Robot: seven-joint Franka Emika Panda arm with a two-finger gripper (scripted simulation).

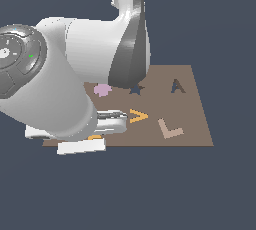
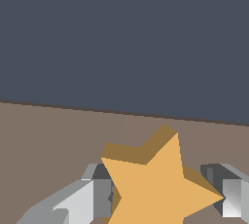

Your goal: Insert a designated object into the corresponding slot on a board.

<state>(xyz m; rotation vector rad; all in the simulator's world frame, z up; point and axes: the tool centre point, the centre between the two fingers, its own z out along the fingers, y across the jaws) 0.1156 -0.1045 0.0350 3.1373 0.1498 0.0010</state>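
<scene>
Because the star (image 2: 158,184) must go into the star hole (image 1: 136,90), the gripper (image 2: 165,196) squeezes it between both fingers (image 2: 87,201) near the board's (image 1: 192,119) front edge.

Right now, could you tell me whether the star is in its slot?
Out: the star sits between the jaws, while the slot shows dark and unfilled.

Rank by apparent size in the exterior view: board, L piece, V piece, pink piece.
1. board
2. L piece
3. V piece and pink piece: look alike, and the arm may hide part of the pink one, so unranked.
</scene>
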